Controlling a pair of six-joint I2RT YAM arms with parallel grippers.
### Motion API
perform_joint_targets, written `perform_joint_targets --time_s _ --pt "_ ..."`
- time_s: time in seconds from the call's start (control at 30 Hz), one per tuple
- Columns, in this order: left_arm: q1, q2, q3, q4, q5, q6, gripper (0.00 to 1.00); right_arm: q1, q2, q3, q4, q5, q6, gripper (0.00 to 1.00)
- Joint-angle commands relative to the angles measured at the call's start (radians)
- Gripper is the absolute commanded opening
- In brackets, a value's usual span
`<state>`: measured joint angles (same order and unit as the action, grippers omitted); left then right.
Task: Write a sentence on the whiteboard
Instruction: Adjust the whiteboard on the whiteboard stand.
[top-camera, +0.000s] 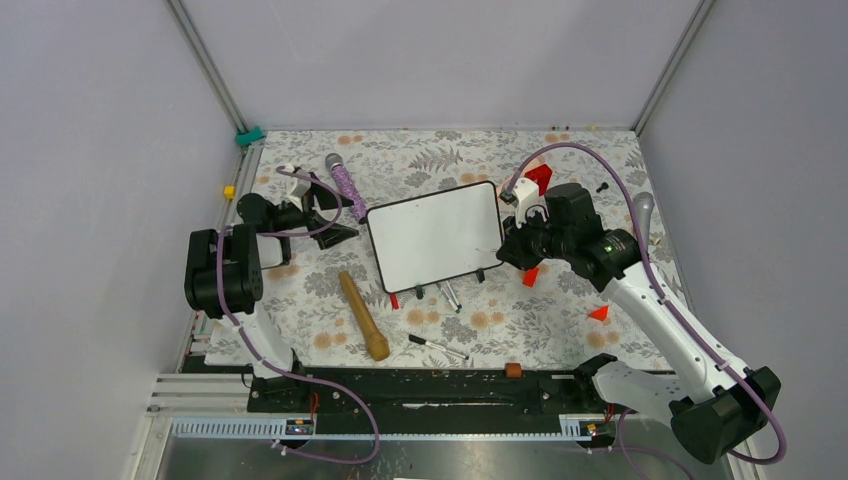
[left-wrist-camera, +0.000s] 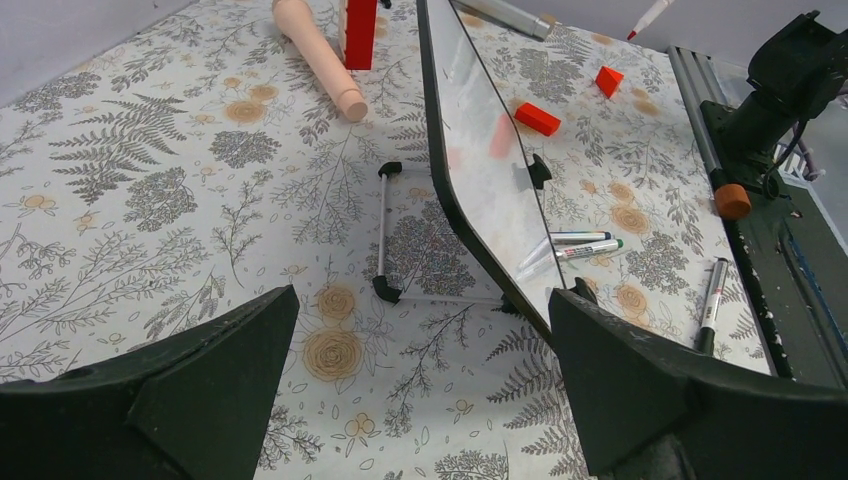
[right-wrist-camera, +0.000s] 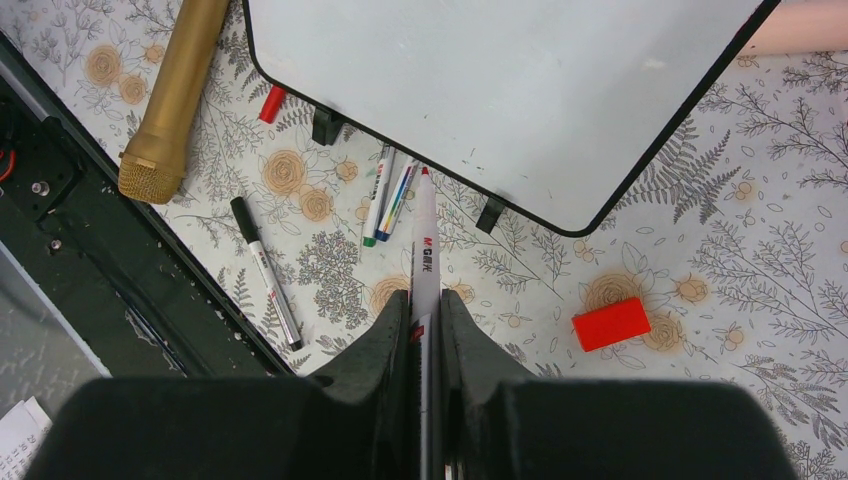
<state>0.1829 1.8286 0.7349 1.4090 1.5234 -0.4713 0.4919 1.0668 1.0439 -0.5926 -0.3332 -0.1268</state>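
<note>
board: whiteboard propped tilted mid-table, face blank | right gripper clamped on red-tipped marker, tip near board's lower edge | left gripper wide open, empty, left of board | handling: you likely have a light, slick board that slides; brace its frame, press softly

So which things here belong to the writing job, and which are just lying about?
Job: white rectangular black-framed whiteboard, blank; white red-tipped marker gripped in right pincer.
Lying about: gold microphone, purple microphone, red rectangular block, black-capped marker, two loose pens.
</note>
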Motion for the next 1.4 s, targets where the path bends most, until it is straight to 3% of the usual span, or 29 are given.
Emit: perform_joint_targets --time_s 0.0,0.73,0.97,1.23,1.37 --pt "-0.007 -0.004 0.023 0.061 0.065 0.012 0.99 0.006 -0.019 0.002 0.011 -0.006 -0.011 0.0" --pt "-0.016 0.113 0.198 0.062 0.052 -0.208 0.96 0.007 -0.012 0.002 0.02 0.011 -0.01 0.0" --pt "-0.023 0.093 0.164 0.061 0.064 -0.158 0.99 0.007 -0.016 -0.005 0.037 0.039 -0.008 0.0" --pt "-0.03 0.064 0.129 0.062 0.091 -0.107 0.99 0.004 0.1 0.106 0.007 0.392 0.029 0.0" --pt "-0.032 0.054 0.114 0.062 0.101 -0.085 0.99 -0.034 0.151 0.13 -0.001 0.452 0.053 0.0"
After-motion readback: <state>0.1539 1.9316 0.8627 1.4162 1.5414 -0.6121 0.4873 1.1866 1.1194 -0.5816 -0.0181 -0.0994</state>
